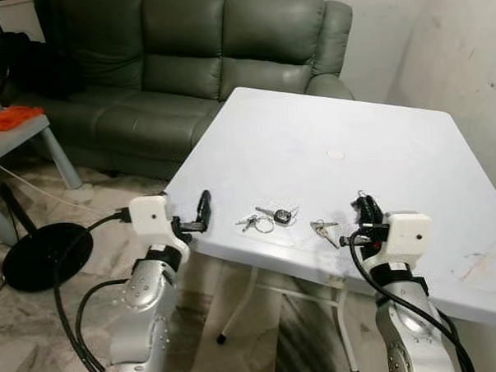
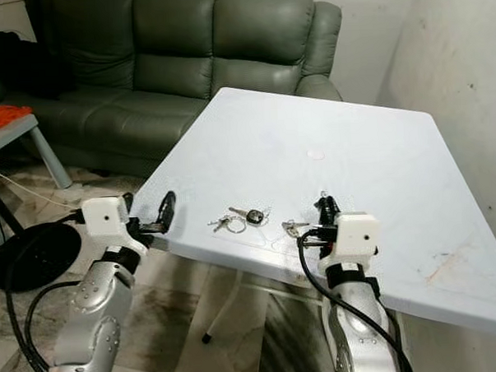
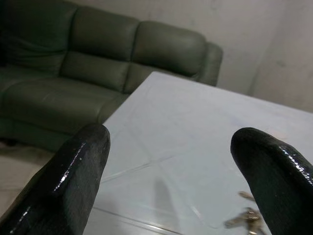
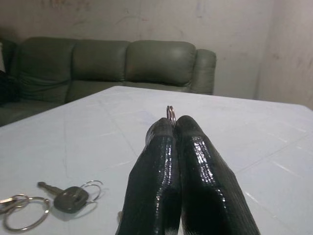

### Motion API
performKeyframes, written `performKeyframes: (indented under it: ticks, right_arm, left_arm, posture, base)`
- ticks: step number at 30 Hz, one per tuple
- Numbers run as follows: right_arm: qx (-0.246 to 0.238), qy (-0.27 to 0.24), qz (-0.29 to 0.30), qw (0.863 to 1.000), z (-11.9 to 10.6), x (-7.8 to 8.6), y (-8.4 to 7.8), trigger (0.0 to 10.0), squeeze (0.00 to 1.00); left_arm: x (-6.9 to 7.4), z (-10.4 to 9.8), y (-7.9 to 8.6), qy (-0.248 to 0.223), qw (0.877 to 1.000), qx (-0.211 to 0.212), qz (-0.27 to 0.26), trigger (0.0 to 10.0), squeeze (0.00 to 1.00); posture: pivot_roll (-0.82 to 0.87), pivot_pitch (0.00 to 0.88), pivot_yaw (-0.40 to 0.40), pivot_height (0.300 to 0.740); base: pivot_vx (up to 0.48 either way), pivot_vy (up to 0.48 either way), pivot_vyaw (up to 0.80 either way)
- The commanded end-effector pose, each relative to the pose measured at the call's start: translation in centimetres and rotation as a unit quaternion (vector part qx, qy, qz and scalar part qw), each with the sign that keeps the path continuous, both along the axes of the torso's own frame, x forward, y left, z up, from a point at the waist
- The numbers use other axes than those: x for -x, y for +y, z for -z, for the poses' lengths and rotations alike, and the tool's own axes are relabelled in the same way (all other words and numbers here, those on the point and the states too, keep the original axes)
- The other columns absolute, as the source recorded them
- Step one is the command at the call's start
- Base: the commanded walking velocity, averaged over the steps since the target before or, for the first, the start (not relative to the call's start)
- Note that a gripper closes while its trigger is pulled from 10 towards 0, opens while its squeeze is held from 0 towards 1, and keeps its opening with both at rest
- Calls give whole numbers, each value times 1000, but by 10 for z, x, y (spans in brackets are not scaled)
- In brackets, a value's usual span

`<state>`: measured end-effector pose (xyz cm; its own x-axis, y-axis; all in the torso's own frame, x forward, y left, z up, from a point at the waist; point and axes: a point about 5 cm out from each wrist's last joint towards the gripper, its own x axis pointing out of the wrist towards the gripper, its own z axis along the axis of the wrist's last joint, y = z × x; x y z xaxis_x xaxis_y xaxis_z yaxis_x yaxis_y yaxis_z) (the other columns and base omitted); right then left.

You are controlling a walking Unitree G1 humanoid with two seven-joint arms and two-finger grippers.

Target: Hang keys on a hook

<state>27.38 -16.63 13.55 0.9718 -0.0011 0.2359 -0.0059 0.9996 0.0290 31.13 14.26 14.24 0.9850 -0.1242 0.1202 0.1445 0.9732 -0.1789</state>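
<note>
The right pincer is clamped on a key ring above the white table, with loose keys lying nearby, while the left pincer hovers spread apart at the table's edge.

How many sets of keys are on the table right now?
3: small silver keys toward the left, black-headed car key in the middle, third bunch by the right gripper, which pinches a ring.

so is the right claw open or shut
Shut: the right claw has its fingers pressed together, pinching a key ring at the tips.
</note>
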Motion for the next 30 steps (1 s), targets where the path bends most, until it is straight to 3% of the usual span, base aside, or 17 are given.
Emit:
performKeyframes:
  ticks: [1, 8, 10, 16, 30]
  right_arm:
    - [14, -1, -8, 1000, -3, 2, -2, 10000, 0]
    - [20, 36, 0, 999, 7, 0, -3, 10000, 0]
    - [15, 42, 1, 999, 8, -2, 1, 10000, 0]
    - [7, 44, -3, 999, 7, -6, 11, 10000, 0]
    - [7, 49, 4, 999, 7, -12, 9, 10000, 0]
  left_arm:
    - [-3, -1, 3, 4, 1000, 6, -1, 10000, 0]
    - [-7, 0, -2, 18, 998, 48, 21, 10000, 0]
    - [-9, -1, -6, 9, 999, 39, 22, 10000, 0]
    - [-13, -1, -8, 15, 998, 53, 11, 10000, 0]
    - [-18, -1, -7, 18, 999, 43, 13, 10000, 0]
  posture:
    - [-75, 18, -32, 740]
    - [-75, 13, -30, 740]
    - [-74, 9, -30, 740]
    - [-75, 5, -29, 740]
    - [-66, 0, -34, 740]
  base:
    - [0, 0, 0]
    - [0, 0, 0]
    - [0, 0, 0]
    - [0, 0, -748]
    - [0, 0, -760]
